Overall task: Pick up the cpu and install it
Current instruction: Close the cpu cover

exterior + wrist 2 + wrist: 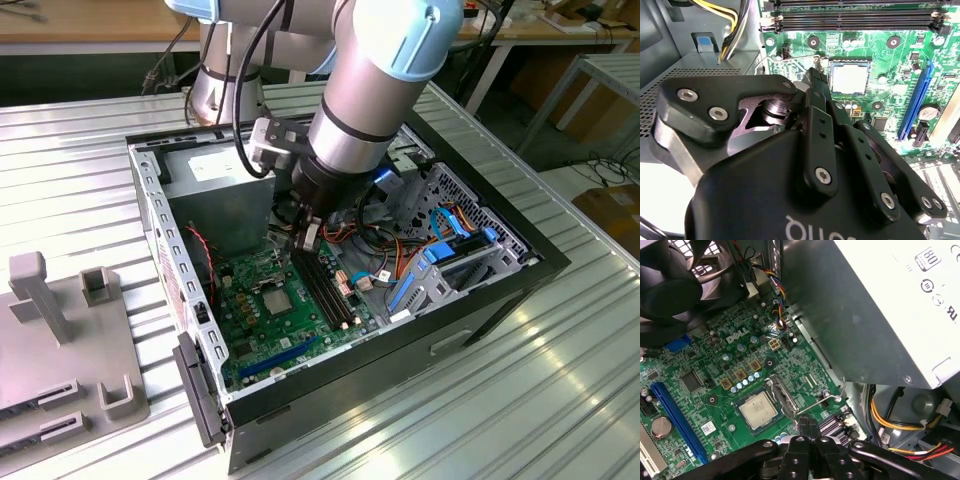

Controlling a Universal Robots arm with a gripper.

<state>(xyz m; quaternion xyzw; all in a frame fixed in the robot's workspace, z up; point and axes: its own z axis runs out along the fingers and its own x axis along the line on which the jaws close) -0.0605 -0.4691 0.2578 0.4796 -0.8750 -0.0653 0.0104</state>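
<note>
The cpu [283, 298] is a small silver-grey square lying flat in its socket on the green motherboard [262, 335] inside the open computer case. Both wrist views show it too: the cpu [850, 79] and the cpu [758, 411]. My gripper [305, 238] hangs above the board, just beside the socket and a little apart from the cpu. In both wrist views the gripper [807, 424] has its black fingers pressed together with nothing between them, the gripper [816, 75] tip pointing at the socket's edge. A thin metal socket lever [821, 399] sticks out near the fingertips.
The grey power supply box [875, 305] stands close on one side, a black fan [675, 285] on another. Black memory slots [325, 290], bundled cables [375, 235] and a blue drive bracket [430, 265] crowd the exterior view's right. A grey fixture [60, 340] lies on the table outside the case.
</note>
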